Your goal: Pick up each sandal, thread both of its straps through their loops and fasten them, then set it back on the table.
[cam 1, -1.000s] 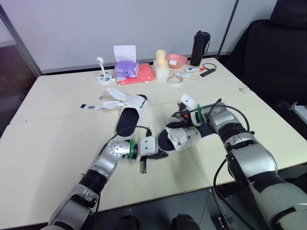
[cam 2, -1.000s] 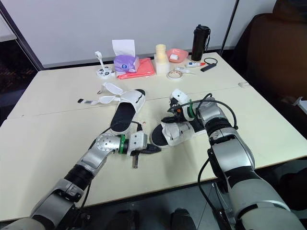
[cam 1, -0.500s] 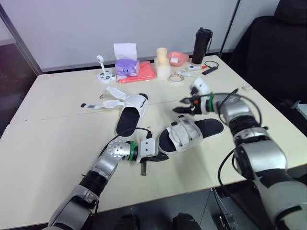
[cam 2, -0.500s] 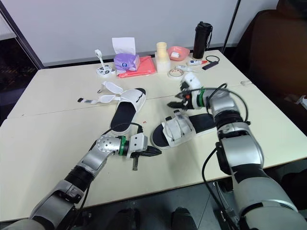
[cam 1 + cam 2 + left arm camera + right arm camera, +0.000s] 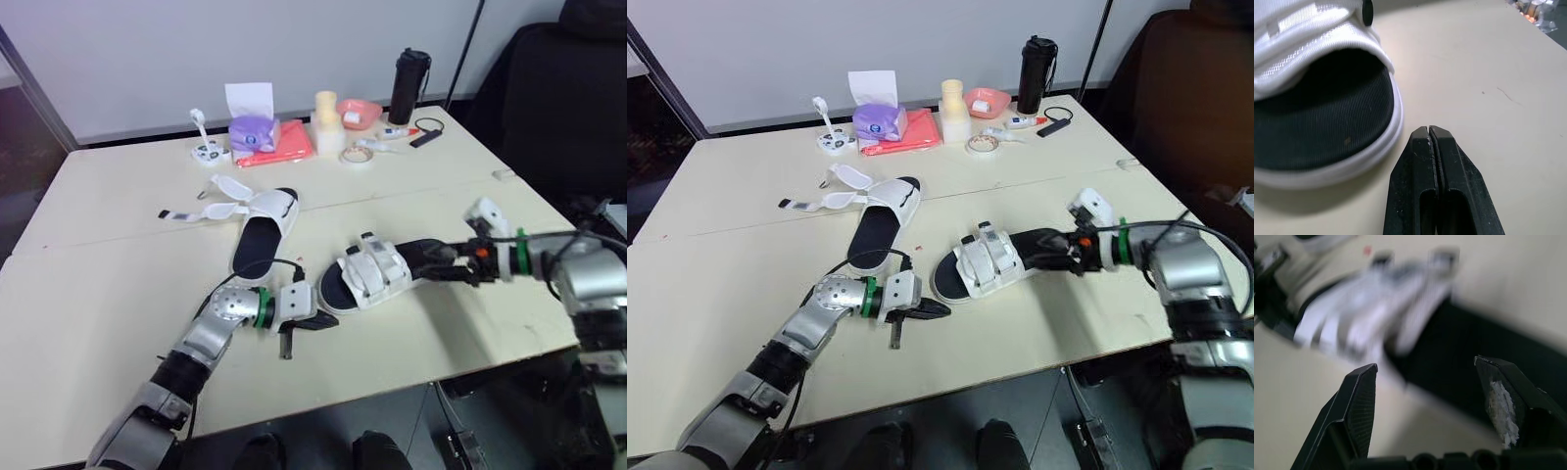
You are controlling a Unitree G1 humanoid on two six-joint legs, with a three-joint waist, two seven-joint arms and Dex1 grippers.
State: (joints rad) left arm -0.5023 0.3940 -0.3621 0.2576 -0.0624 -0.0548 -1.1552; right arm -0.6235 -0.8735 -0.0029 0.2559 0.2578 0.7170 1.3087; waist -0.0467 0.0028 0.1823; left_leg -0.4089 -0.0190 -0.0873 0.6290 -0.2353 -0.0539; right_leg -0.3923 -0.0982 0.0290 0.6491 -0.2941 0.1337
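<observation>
Nearest the front edge of the cream table (image 5: 118,284), the left gripper (image 5: 1428,131) lies with its black fingers pressed together, just beside the toe of the near sandal (image 5: 372,279): ribbed black footbed, white rim, both woven white straps lying across it. Right gripper (image 5: 1424,363) spread wide at its heel. Farther back, second sandal (image 5: 265,223) lies flat, straps splayed loose.

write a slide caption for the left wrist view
Left gripper, shut and empty, beside the rim of the sandal on the table
</observation>
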